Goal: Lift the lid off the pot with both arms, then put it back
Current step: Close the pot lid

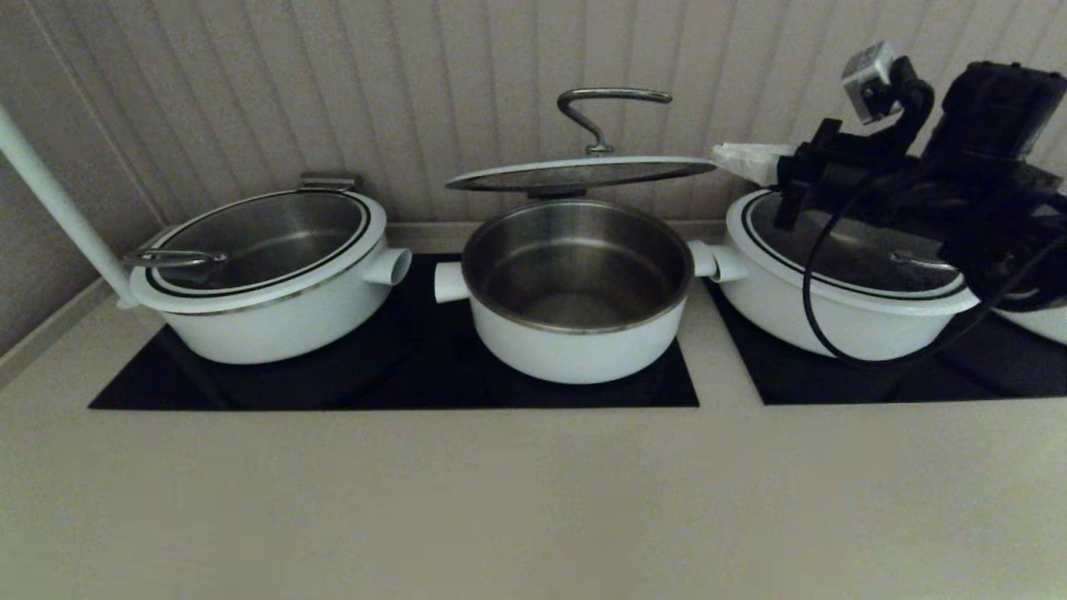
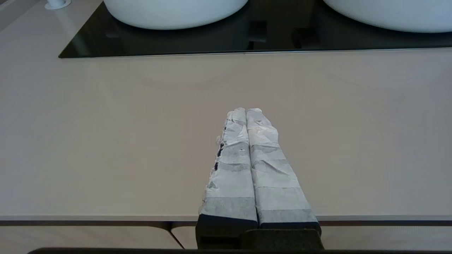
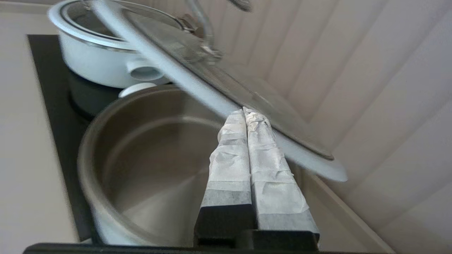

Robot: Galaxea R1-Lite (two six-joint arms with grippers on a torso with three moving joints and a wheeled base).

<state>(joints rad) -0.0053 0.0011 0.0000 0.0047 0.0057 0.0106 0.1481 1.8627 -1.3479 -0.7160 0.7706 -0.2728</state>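
Lid (image 1: 581, 173) of glass with a wide white rim hangs raised above the middle pot (image 1: 575, 287), clear of its steel rim and close to level, with its curved steel bar handle (image 1: 611, 107) standing up at 12 o'clock against the ribbed wall (image 1: 333, 83). Seen from the head camera, the pot sits at the centre of the scene on a black cooktop panel (image 1: 400, 367), its steel inner bowl open and bare, a short white stub at 9 o'clock and another at 3 o'clock. From the lid's 3 o'clock edge the right gripper (image 1: 742, 160) reaches in, its bulky black arm and looping cable crossing over the lidded pot on the right (image 1: 850, 283). In the right wrist view the right gripper (image 3: 245, 111) has its two white-wrapped fingers nearly closed, their tips pinching the lid's white rim (image 3: 197, 84); they hold the lid between them. At 9 o'clock of the centre pot stands another lidded pot (image 1: 267, 275) beside a slanted white pole (image 1: 58, 200). The left gripper (image 2: 246, 110) shows only in its own wrist view, held over bare beige countertop (image 2: 106, 134) on the near side of the cooktop, well apart from the pots, its taped fingers closed tight against each other and empty
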